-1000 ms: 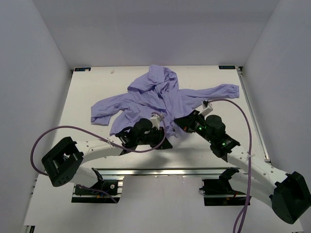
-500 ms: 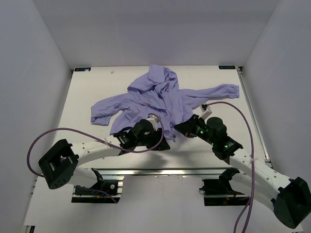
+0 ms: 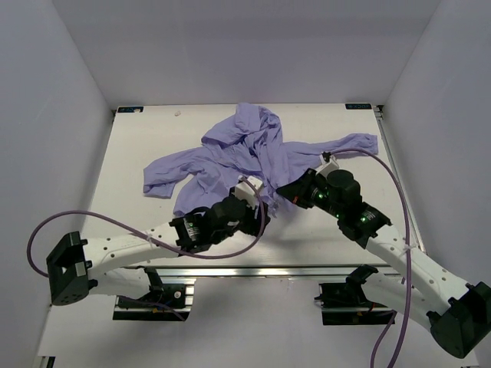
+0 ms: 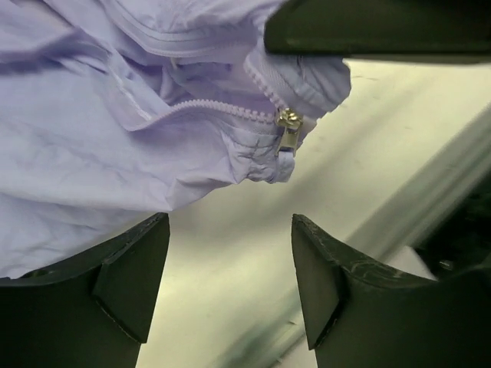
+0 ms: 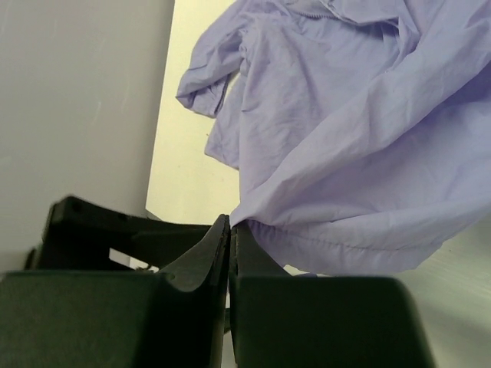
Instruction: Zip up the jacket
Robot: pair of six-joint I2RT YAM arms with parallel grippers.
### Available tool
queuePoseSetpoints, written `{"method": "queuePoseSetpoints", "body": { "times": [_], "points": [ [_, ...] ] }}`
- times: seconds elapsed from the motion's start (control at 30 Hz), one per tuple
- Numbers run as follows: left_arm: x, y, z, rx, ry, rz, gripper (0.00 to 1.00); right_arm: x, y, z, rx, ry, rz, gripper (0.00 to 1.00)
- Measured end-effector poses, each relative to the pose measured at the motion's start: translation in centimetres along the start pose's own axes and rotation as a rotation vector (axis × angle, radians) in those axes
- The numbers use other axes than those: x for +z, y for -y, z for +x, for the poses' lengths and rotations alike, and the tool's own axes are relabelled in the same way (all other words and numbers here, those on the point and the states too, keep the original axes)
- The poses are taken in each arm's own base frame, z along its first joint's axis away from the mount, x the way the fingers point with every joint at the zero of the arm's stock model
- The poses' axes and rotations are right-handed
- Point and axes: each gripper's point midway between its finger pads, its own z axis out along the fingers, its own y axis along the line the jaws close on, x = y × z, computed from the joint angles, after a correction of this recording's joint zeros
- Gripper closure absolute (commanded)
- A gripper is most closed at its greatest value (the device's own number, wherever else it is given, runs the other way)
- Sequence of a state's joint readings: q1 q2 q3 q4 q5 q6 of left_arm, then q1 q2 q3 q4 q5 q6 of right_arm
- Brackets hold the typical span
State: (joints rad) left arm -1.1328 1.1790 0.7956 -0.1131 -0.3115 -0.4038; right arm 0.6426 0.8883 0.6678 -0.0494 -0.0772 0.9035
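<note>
The left fingers [image 4: 130,276] stand wide apart, holding nothing, just beside the zipper pull [image 4: 288,132] of the jacket [image 4: 92,130]; the right fingers [image 5: 201,253] pinch the jacket's hem.

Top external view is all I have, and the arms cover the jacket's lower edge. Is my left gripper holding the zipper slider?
Observer: No. The left wrist view shows the left gripper open and empty, with the zipper slider ahead of it, untouched.
Operator: How is the slider sitting?
Observer: It sits at a bottom corner of the jacket, and its pull tab points back toward the gripper.
Operator: And the other arm?
Observer: The right wrist view shows the right gripper shut, pinching the jacket's edge at its tips.
</note>
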Motion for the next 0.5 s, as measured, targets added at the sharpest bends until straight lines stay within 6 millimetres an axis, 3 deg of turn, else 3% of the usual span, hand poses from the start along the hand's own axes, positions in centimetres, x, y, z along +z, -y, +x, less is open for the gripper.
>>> {"method": "queuePoseSetpoints", "body": {
  "times": [0.3, 0.5],
  "points": [
    [0.4, -2.2, 0.4, 0.194, 0.049, -0.301, 0.25, 0.1, -0.7, -0.5, 0.037, -0.011, 0.017, 1.0],
    [0.6, -1.9, -0.7, 0.16, 0.108, -0.313, 0.25, 0.5, -0.1, 0.1, 0.058, -0.038, 0.043, 1.0]
  ]
}}
